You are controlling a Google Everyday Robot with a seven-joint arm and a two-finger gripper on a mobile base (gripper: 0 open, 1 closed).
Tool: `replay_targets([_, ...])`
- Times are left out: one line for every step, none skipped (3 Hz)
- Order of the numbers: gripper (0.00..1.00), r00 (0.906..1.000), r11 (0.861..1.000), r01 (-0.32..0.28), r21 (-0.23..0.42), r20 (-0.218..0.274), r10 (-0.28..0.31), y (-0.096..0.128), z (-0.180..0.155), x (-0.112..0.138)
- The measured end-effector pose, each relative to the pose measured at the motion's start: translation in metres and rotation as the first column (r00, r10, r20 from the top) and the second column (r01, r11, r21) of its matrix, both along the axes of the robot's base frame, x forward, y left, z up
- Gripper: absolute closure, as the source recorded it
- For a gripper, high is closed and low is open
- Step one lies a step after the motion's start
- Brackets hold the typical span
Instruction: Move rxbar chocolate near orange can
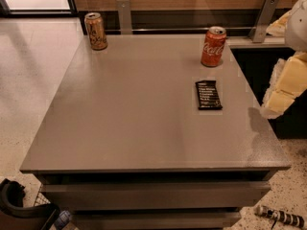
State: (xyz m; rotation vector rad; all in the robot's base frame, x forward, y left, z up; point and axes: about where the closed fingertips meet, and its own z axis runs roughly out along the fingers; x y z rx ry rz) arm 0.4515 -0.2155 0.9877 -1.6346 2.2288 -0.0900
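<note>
Presently: rxbar chocolate lies flat on table, right half, long axis running away from camera. Near red Coca-Cola can, not touching. Orange can upright at far left corner, well apart from bar. Gripper off table's right edge, beside bar; fully open. Judgement: bar light, thin, wrapper slick, slightly yielding; likely to slide if nudged. Best hold: across narrow width at mid-length, from above.

A red Coca-Cola can stands upright at the back right of the grey surface; two metal brackets rise behind. The pincer hangs off its right edge.
</note>
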Motion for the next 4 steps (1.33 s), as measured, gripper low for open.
replay_targets([0.0,0.9908,0.987,0.124,0.098,-0.068,-0.117,-0.001,-0.015,0.031])
replay_targets([0.0,0.9596,0.954,0.263,0.144,-0.142,-0.243,0.005,-0.029,0.048])
replay_targets([0.0,0.8977,0.902,0.415,0.118,-0.213,-0.385,0.004,-0.044,0.068])
replay_targets([0.0,0.7725,0.797,0.603,0.035,-0.275,-0.572,-0.02,-0.063,0.093])
